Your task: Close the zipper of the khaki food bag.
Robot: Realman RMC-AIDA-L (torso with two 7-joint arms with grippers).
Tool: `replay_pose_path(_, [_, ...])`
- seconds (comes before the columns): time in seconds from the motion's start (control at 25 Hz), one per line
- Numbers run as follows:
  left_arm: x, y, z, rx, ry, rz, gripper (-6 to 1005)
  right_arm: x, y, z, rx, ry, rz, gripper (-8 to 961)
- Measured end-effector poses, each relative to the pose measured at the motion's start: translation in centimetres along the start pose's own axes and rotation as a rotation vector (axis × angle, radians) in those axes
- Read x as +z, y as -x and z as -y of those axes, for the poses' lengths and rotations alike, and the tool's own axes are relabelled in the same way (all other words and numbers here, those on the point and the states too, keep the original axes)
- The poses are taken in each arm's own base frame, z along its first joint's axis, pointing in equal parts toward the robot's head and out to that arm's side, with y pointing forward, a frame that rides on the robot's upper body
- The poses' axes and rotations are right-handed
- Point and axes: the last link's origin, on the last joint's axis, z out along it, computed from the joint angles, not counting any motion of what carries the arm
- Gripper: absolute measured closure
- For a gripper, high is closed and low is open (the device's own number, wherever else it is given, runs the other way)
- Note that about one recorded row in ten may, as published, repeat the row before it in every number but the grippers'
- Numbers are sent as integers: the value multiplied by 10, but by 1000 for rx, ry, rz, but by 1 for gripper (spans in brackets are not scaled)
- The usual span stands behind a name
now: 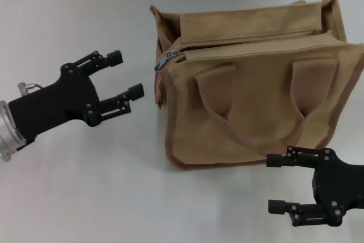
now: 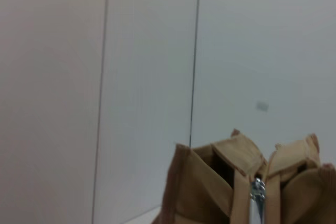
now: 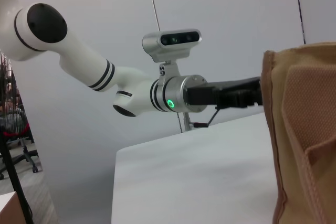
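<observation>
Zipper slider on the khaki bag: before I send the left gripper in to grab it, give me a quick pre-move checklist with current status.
1. Slider in view at the end of the khaki food bag nearest the left arm: ok.
2. Zipper closed: not ok, the top is open.
3. Left gripper open and aimed at the slider end: ok.
4. Left gripper touching the bag: not ok, it is apart from the bag, table showing between them.
5. Right gripper open, in front of the bag's front panel, not holding it: ok.
6. Bag upright on the table: ok.
</observation>
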Motion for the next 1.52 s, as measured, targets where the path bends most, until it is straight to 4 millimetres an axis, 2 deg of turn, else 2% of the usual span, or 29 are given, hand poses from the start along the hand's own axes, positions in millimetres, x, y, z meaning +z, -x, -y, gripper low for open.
replay_pose_path(0.44, [23,6,-1,51,46,54,186,-1,-2,-2,9,-5,3,177])
replay_pose_path(0.96, [29,6,1,114,40,54,345,-2,-2,-2,12,-9,6,177])
replay_pose_path(1.4, [30,1,4,130,18,21,595,-2,-2,-2,16,-10,7,177])
replay_pose_path(1.52, [27,-2,7,131,-5,0,719,-2,-2,-2,17,-11,9,177])
